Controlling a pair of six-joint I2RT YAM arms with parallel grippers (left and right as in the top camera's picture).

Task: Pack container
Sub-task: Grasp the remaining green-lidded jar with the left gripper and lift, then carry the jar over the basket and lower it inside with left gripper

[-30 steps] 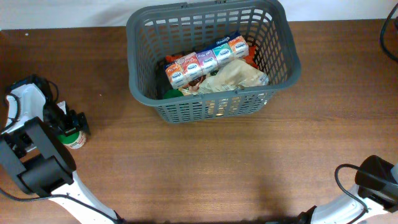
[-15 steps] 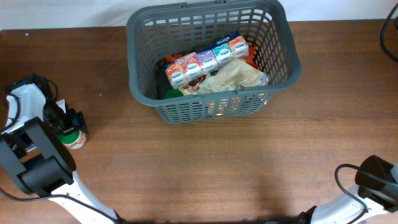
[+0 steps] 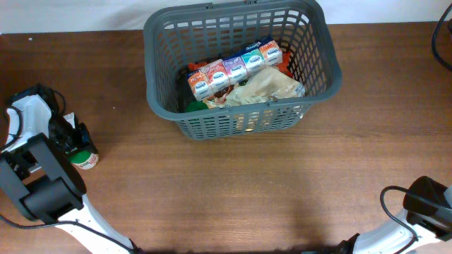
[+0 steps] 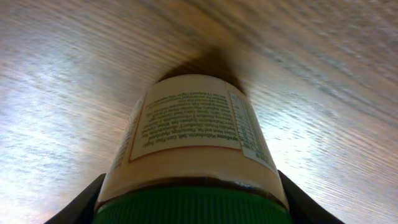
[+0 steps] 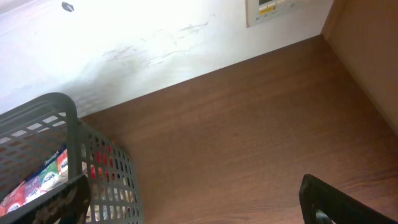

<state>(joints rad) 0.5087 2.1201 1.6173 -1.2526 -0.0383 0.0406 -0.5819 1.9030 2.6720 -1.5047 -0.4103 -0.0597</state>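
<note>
The container, a dark grey slotted basket (image 3: 157, 77), stands at the table's far middle and shows at the left of the right wrist view (image 5: 56, 118). It holds a row of small cartons (image 3: 233, 68), a beige bag (image 3: 267, 86) and other items. A jar with a green lid and pale label (image 3: 87, 160) sits on the table at the far left. My left gripper (image 3: 76, 139) is at it. In the left wrist view its fingers (image 4: 193, 205) press both sides of the jar (image 4: 189, 124) at the lid. My right gripper (image 5: 193, 199) is open and empty above bare table right of the basket.
The right arm's base and cable (image 3: 424, 204) sit at the table's front right corner. A white wall with a wall panel (image 5: 273, 9) runs behind the table's far edge. The left arm's body (image 3: 39, 176) fills the front left.
My left gripper has closed on the jar. The jar and basket stay in place. The right arm has not moved.
</note>
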